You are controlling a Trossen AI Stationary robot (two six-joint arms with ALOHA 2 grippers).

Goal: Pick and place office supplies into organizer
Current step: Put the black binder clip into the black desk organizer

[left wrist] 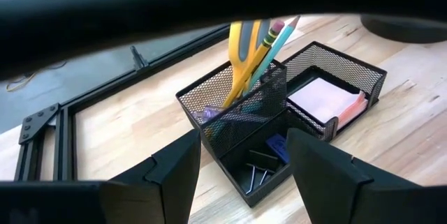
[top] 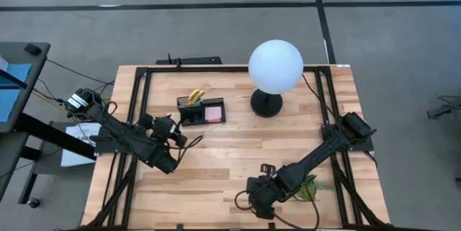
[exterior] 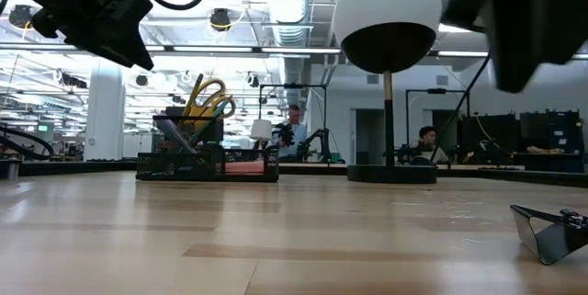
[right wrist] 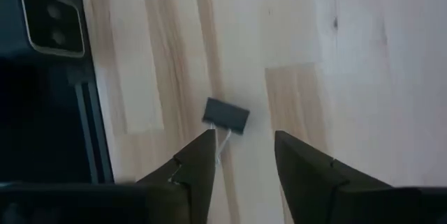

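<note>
One black mesh three-compartment organizer (top: 201, 111) holds one pair of yellow-handled scissors (left wrist: 242, 51) and one pink sticky-note pad (left wrist: 321, 97). One black binder clip (right wrist: 226, 115) lies on the table between the right gripper's (right wrist: 244, 155) parted, empty fingers. Left gripper (left wrist: 243, 162) hovers partly open near the organizer.

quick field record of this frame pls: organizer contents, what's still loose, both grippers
organizer: scissors and pens upright in cup; pink pad in tray; clips and a blue piece in front section
loose: binder clip on the table
right gripper: open, above the clip, not holding it
left gripper: open, empty, facing the organizer
other: lamp, plant
</note>
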